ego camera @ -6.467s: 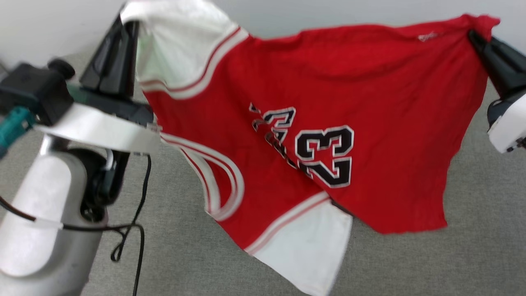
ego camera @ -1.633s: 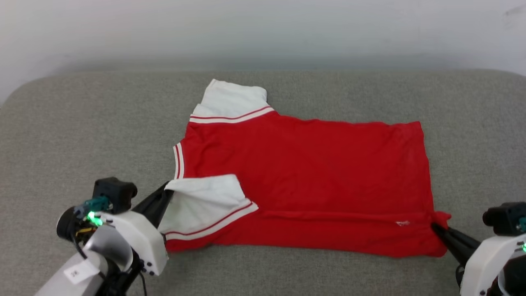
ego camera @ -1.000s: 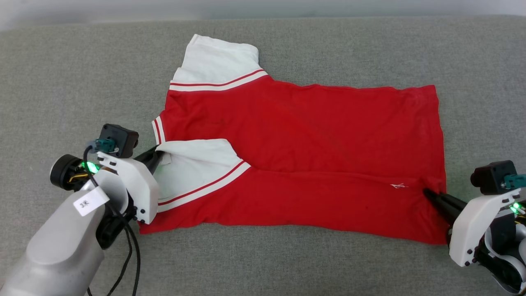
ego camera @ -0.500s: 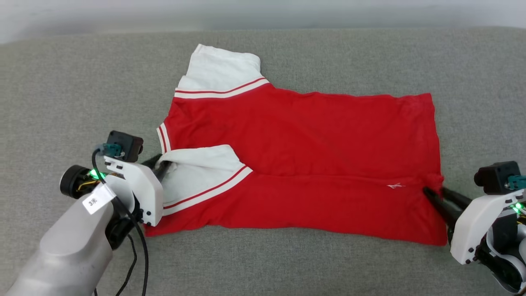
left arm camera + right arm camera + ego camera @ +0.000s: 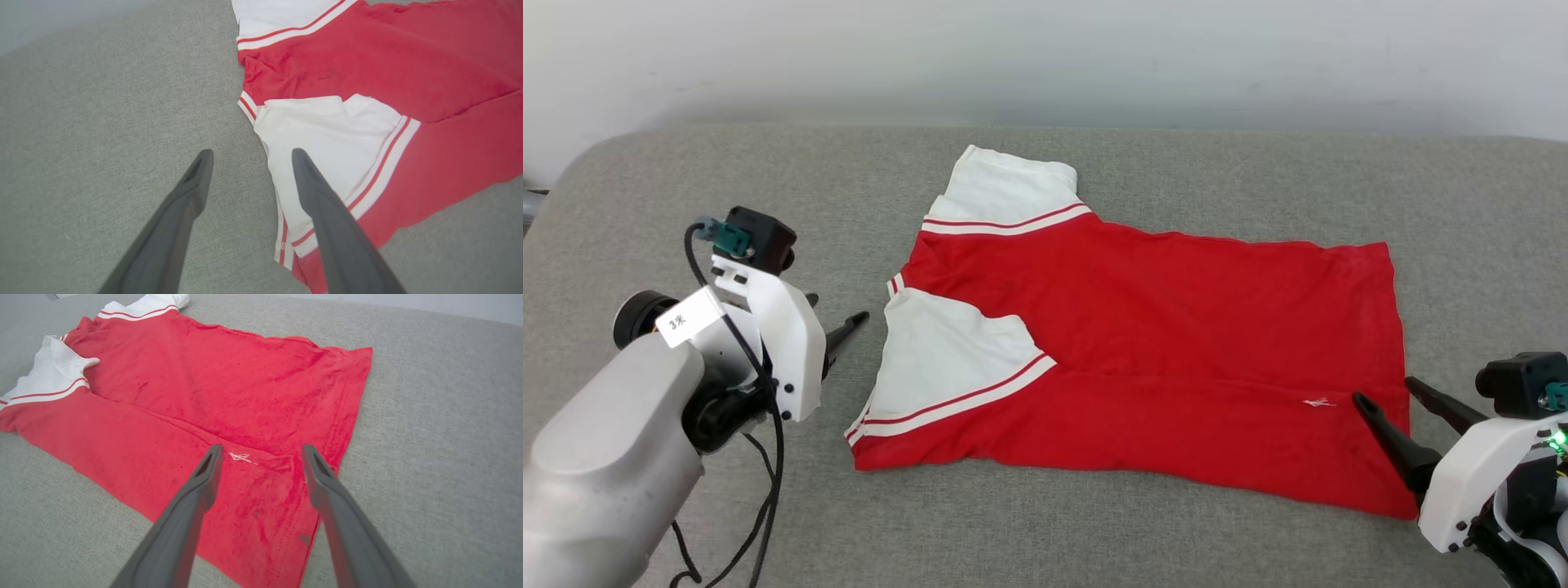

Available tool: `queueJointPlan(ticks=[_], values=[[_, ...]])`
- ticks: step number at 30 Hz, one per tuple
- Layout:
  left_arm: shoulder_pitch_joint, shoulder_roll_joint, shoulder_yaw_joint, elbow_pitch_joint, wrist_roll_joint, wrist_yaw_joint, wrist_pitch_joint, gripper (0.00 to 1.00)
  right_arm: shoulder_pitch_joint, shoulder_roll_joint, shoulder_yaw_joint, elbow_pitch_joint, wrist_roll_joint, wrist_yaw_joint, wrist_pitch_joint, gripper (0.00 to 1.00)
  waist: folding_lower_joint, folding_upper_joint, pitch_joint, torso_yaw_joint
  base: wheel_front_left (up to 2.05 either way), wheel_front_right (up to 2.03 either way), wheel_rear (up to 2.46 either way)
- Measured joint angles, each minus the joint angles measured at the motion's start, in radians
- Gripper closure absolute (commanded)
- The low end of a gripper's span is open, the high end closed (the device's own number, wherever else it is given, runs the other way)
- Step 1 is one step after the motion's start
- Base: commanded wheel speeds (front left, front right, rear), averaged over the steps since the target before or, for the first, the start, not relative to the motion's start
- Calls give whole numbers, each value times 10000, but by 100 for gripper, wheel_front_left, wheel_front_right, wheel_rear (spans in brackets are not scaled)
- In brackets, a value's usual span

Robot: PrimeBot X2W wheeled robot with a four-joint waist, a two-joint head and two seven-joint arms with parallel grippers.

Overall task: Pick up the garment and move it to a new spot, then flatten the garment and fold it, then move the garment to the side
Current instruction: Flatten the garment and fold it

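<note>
The garment (image 5: 1160,327) lies flat on the grey cushion, plain red side up, with its near long edge folded over the body. One white sleeve points to the far side and the other lies folded at the near left. My left gripper (image 5: 845,331) stands open just left of that near sleeve, holding nothing. In the left wrist view its fingertips (image 5: 252,153) straddle the sleeve's edge above the garment (image 5: 408,61). My right gripper (image 5: 1383,389) is open over the near right hem corner. Nothing sits between its fingers (image 5: 262,448) above the garment (image 5: 229,384).
The grey padded surface (image 5: 686,204) extends well beyond the shirt on all sides, with a rounded far left corner. A pale wall (image 5: 1045,57) runs along the back. A black cable (image 5: 768,490) hangs from my left arm.
Both grippers have opened and let go of the garment, then drawn back slightly. The near sleeve and the hem corner now lie flat. The head camera has shifted.
</note>
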Motion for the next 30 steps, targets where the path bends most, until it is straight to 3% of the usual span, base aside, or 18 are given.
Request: queueJointPlan(ticks=[6, 12, 17, 30], values=[[-137, 520, -410, -907, -917, 0, 2452, 0, 109, 171, -128, -153, -182, 0, 111, 0, 1, 0, -102, 118, 0, 0, 0], [47, 663, -690, -1283, -1561, 15, 3940, 0, 82, 278, -38, -247, -219, 0, 205, 0, 0, -1, -113, -21, 0, 0, 0], [291, 708, -932, -1258, -1703, 17, 4418, 0, -33, 286, 2, -268, -217, 0, 219, 0, 1, 0, -3, -203, 0, 0, 0], [569, 546, -1505, -307, -1342, 42, 4301, 0, -419, 339, 199, -226, -198, 0, 132, 0, 1, 0, 540, -618, 0, 0, 0]])
